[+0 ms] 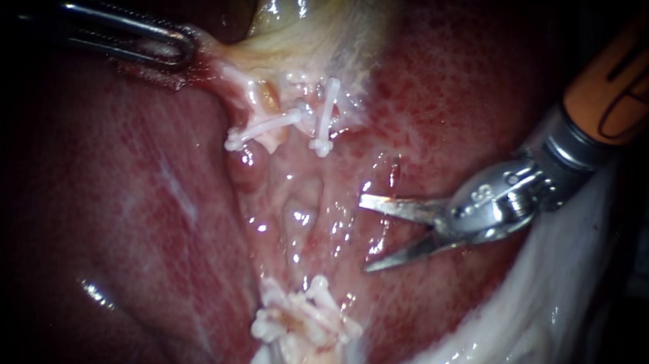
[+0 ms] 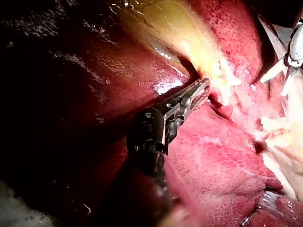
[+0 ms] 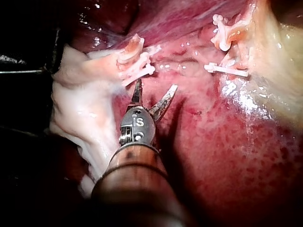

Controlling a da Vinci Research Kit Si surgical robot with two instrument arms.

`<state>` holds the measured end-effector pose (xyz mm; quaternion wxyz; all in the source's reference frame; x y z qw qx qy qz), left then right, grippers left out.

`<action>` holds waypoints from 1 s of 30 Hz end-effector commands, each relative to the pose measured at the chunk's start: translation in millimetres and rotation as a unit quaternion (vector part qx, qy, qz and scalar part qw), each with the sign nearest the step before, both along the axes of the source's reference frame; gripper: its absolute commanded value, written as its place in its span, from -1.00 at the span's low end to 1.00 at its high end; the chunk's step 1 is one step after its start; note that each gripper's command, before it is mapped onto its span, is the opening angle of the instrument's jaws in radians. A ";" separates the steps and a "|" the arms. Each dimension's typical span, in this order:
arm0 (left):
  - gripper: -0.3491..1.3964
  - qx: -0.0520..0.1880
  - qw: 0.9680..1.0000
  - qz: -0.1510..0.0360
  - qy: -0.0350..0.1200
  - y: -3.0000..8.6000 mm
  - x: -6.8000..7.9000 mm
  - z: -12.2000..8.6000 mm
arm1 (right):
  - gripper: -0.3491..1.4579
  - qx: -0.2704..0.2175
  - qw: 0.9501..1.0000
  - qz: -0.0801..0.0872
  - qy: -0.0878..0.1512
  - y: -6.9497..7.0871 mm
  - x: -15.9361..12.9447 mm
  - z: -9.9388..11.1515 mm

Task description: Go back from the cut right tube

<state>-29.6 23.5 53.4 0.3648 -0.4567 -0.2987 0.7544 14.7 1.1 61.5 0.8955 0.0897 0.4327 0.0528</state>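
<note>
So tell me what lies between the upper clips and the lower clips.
Endoscope view: only bare, wet tissue between upper clips and lower clips.

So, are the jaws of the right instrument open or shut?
Open. The right instrument has its jaws spread apart, nothing between them.

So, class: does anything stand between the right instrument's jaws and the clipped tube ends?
Nothing visible does. The right instrument, jaws open and empty, hangs clear beside the gap between the upper clips and the lower clips, over bare wet tissue.
</note>
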 end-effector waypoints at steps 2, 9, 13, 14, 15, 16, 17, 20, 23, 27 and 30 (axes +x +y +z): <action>-1.00 0.000 1.000 0.000 0.000 0.0 0.0 0.1 | 0.99 -0.002 1.000 0.000 -0.003 0.3 -0.7 0.2; -1.00 -0.002 1.000 -0.001 0.001 -0.2 -0.6 0.9 | 0.99 0.005 1.000 -0.002 -0.004 0.7 -1.7 0.2; -1.00 -0.005 1.000 -0.003 0.003 -0.7 -1.5 2.0 | 0.99 0.011 1.000 -0.010 0.003 0.6 -1.7 0.1; -1.00 -0.007 1.000 -0.005 0.005 -0.8 -1.7 2.3 | 0.99 0.011 1.000 -0.010 0.003 0.6 -1.7 0.1; -1.00 -0.007 1.000 -0.003 0.004 -1.0 -2.0 2.7 | 0.99 0.011 1.000 -0.010 0.003 0.6 -1.7 0.1; -1.00 -0.007 1.000 -0.001 0.003 -1.1 -2.3 3.0 | 0.99 0.011 1.000 -0.010 0.003 0.6 -1.7 0.1; -1.00 -0.007 1.000 -0.001 0.001 -1.3 -2.5 3.4 | 0.99 0.011 1.000 -0.010 0.003 0.6 -1.8 0.1; -1.00 -0.008 1.000 0.005 0.002 -1.8 -3.1 4.4 | 0.99 0.011 1.000 -0.010 0.003 0.6 -1.8 0.1; -1.00 -0.008 1.000 0.007 0.003 -1.9 -3.3 4.8 | 0.99 0.011 1.000 -0.010 0.003 0.6 -1.8 0.1; -1.00 -0.008 1.000 0.007 0.003 -1.9 -3.3 4.8 | 0.99 0.011 1.000 -0.010 0.003 0.6 -1.9 0.0; -1.00 -0.008 1.000 0.007 0.002 -1.8 -3.3 4.8 | 0.99 0.012 1.000 -0.010 0.003 0.7 -2.0 -0.1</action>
